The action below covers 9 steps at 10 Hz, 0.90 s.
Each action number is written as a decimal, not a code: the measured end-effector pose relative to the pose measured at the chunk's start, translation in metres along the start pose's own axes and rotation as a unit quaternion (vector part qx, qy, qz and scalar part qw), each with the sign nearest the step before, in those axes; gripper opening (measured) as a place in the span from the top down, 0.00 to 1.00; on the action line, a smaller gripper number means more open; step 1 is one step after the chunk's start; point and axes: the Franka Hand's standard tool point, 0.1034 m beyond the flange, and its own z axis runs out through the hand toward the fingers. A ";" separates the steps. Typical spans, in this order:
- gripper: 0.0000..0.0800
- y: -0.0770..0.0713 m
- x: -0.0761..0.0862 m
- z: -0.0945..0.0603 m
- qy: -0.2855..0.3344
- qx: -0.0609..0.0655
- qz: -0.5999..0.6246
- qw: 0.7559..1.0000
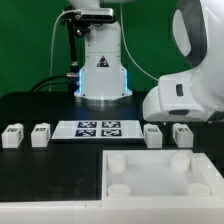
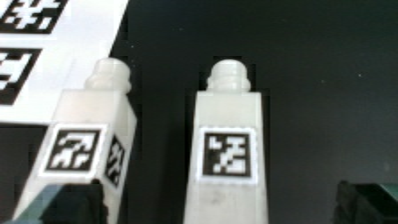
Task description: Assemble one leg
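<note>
End effector (image 2: 214,202) open, gripping nothing.
One leg (image 2: 228,135) rests just beside a second leg (image 2: 89,130) on the bench (image 2: 320,90), near the marker board (image 2: 36,40).

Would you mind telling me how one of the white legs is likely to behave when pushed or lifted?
The leg looks like moulded plastic, so it is probably stiff and light. Its flat, square sides suggest it would slide rather than roll when pushed. The smooth white surface may be a little slippery, so gripping across flat faces seems safest.
</note>
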 end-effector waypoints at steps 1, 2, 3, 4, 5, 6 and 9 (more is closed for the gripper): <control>0.19 -0.004 0.001 0.007 -0.004 -0.003 0.001 1.000; 0.19 -0.007 0.004 0.016 -0.011 -0.004 0.004 1.000; 0.19 -0.009 0.006 0.020 -0.012 -0.005 0.003 1.000; 0.19 -0.011 0.007 0.026 -0.016 -0.007 0.004 1.000; 0.19 -0.012 0.009 0.030 -0.017 -0.007 0.003 1.000; 0.19 -0.010 0.010 0.030 -0.018 -0.006 0.005 1.000; 0.43 -0.011 0.010 0.030 -0.018 -0.006 0.005 1.000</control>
